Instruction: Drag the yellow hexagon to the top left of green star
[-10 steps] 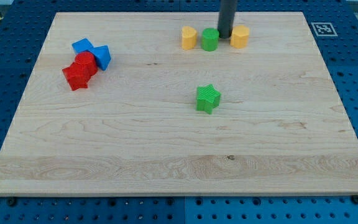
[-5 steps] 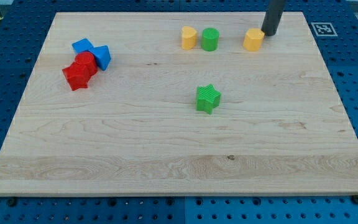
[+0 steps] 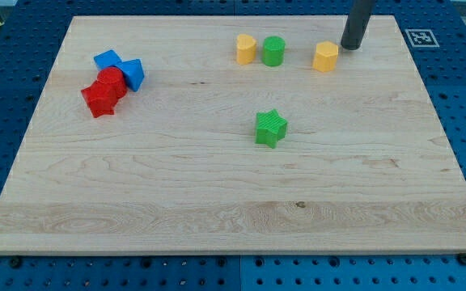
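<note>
The yellow hexagon (image 3: 325,57) lies near the view's top, right of centre. The green star (image 3: 270,128) lies at the board's middle, below and left of the hexagon. My tip (image 3: 350,47) rests just right of and slightly above the hexagon, close to its upper right edge. The dark rod rises from there out of the view's top.
A second yellow block (image 3: 246,49) and a green cylinder (image 3: 273,51) stand side by side left of the hexagon. Two blue blocks (image 3: 120,67) and two red blocks (image 3: 104,91) cluster at the view's upper left. A printed marker (image 3: 417,37) sits at the board's top right corner.
My tip moved from between the green cylinder and the hexagon to the hexagon's right side. The hexagon shifted right, then slightly down and left.
</note>
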`<state>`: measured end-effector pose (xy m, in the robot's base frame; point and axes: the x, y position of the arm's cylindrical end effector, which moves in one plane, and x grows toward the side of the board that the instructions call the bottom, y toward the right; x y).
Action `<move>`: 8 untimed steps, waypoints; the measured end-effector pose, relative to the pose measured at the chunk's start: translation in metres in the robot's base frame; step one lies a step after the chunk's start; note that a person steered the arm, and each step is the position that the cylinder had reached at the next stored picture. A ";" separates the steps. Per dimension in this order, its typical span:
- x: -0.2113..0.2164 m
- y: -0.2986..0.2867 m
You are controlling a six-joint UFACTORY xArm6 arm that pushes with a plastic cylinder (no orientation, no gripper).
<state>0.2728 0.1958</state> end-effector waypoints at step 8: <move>0.053 -0.084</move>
<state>0.3259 0.1121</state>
